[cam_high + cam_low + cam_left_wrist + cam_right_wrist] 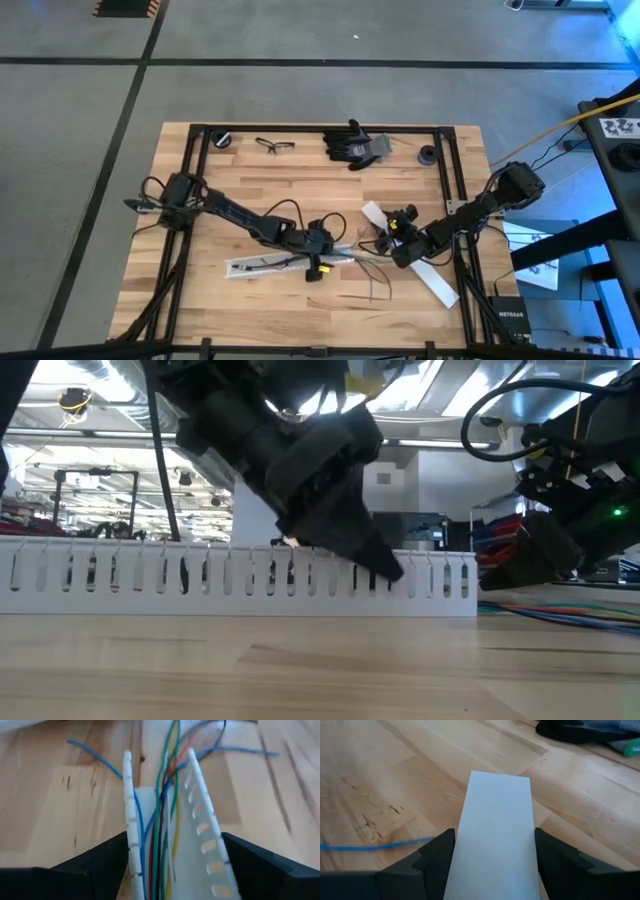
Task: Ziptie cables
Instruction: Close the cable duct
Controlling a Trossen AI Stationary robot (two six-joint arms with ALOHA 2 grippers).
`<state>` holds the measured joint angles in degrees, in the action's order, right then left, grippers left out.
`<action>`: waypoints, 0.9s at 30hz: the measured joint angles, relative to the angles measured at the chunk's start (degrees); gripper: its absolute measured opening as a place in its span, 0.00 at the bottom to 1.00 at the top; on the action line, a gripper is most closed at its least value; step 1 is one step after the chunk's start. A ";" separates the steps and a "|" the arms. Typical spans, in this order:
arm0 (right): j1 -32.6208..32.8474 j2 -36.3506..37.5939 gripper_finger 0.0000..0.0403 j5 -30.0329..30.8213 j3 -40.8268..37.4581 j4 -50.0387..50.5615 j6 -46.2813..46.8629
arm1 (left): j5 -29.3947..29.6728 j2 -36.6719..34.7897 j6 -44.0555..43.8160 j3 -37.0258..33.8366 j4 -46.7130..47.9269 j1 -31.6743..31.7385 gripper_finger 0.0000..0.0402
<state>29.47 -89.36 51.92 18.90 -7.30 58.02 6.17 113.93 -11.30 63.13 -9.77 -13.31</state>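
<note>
Cables (162,820) lie in the slotted white channel (200,820) between the spread fingers of the left tool (170,865), released. Right tool (492,865) straddles a flat white cover strip (497,820); next, probably, seat it on the channel.

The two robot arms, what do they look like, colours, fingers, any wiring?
Both arms are dark, jointed, with black cables looping along them. The left gripper and right gripper each have two wedge-shaped matte black fingers. A yellow patch shows by the left wrist, a green light glows on the right arm.

Left gripper (318,262) hangs over the slotted white channel (285,264) holding the cables (372,272).
</note>
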 joint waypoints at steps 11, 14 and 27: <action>0.01 0.02 0.56 -0.40 -0.02 -0.26 -0.03 | 2.18 -0.16 8.83 0.29 5.70 -1.47 0.55; -0.02 0.02 0.56 -1.28 0.00 -1.35 -1.54 | 2.12 -0.81 9.18 0.45 10.35 -2.26 0.50; 0.07 0.04 0.56 -9.94 0.11 -16.59 -15.93 | 5.56 -4.48 0.94 0.24 27.54 -5.37 0.50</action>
<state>29.54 -89.32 41.98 19.00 -23.89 42.09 11.74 109.45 -10.36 63.37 17.77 -18.67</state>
